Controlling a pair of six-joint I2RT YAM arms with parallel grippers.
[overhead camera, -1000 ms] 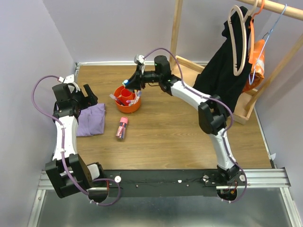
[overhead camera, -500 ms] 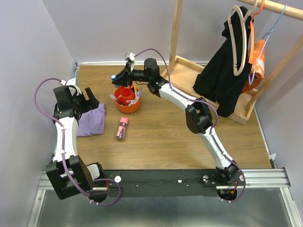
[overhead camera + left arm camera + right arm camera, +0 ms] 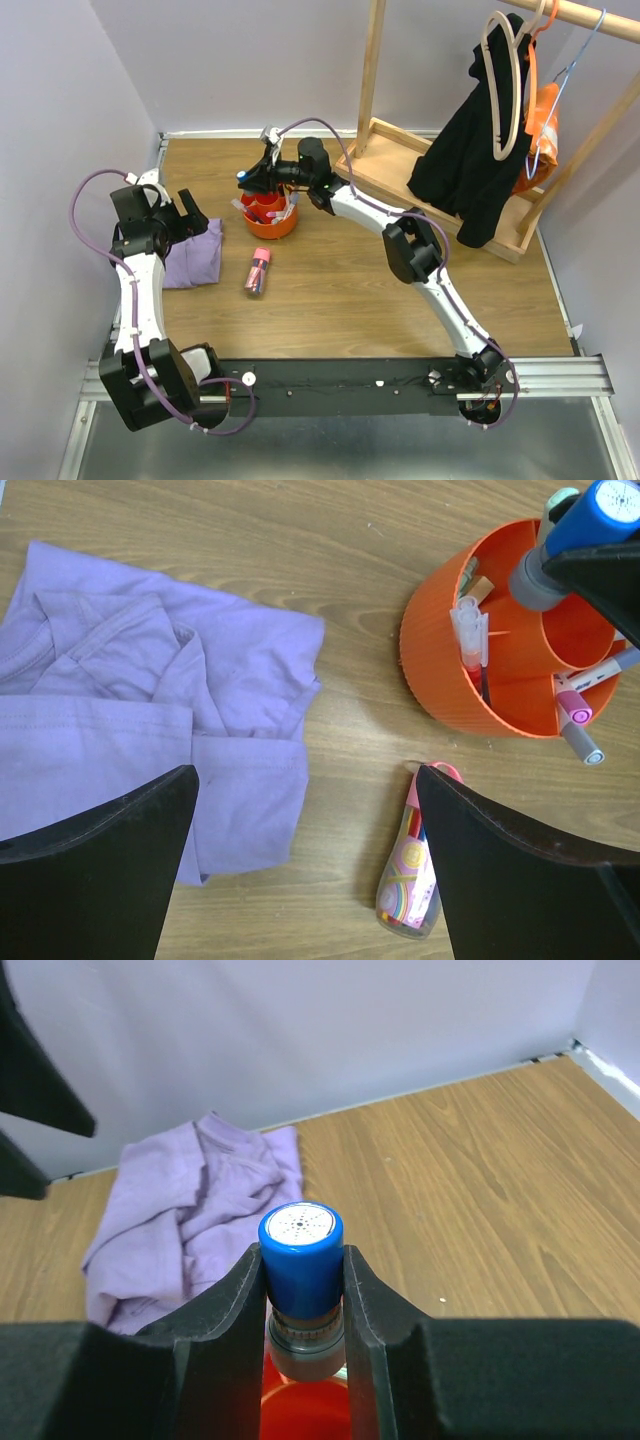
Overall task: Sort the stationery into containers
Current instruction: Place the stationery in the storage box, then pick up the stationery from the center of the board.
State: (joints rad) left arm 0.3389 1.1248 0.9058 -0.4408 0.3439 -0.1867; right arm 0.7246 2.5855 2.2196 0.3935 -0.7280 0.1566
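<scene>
The right gripper point(image 3: 303, 1272) is clamped on the small blue cylinder point(image 3: 300, 1235), pinched between both fingers just above the orange tub point(image 3: 450, 670), whose compartments hold markers point(image 3: 572, 702). The clear pink-capped tube point(image 3: 410, 880) lies on the table near the tub. The left gripper point(image 3: 305, 780), jaws wide and empty, hangs over the purple cloth point(image 3: 120, 700)

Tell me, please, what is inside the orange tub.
Visible: a clear pen, a tan eraser, a pink-capped marker, a grey marker. The blue-capped cylinder above the orange tub hides its far compartments.
</scene>
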